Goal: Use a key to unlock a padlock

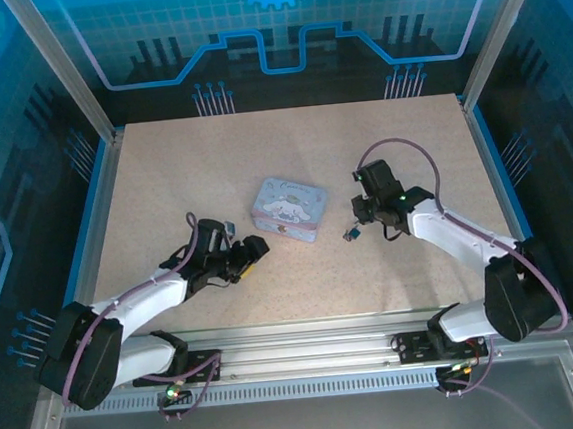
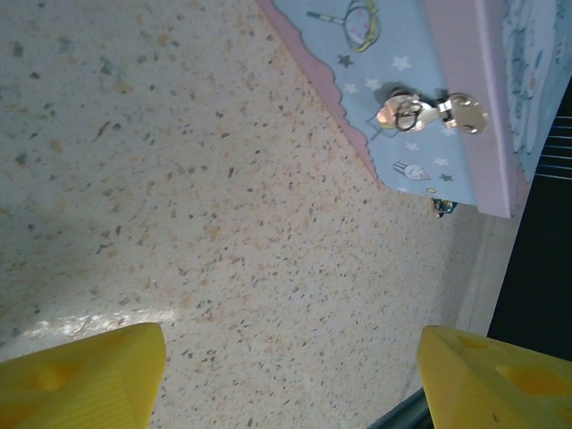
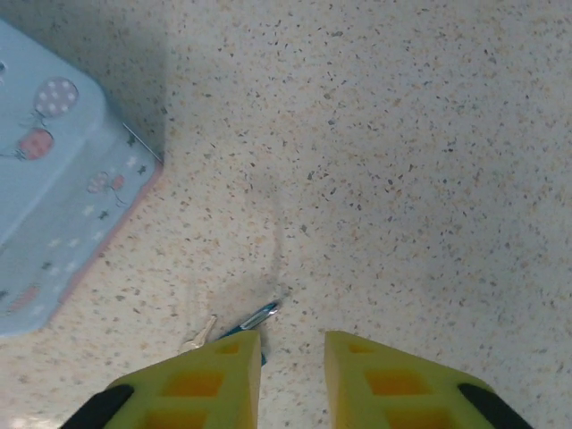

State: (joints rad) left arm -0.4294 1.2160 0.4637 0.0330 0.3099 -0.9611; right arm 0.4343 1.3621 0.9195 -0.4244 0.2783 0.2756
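Our right tool hovered part-open beside the padlock; we feared its finger would nudge the tiny key away.

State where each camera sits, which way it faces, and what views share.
Top external: above and behind the bases, looking down at the table, tin box and both arms.
Left wrist: low over the table, facing the tin box's clasp side; left gripper fingers at the bottom.
Right wrist: looking down at the padlock and key; right gripper fingers at the bottom.
Shared: all three show the tin box.
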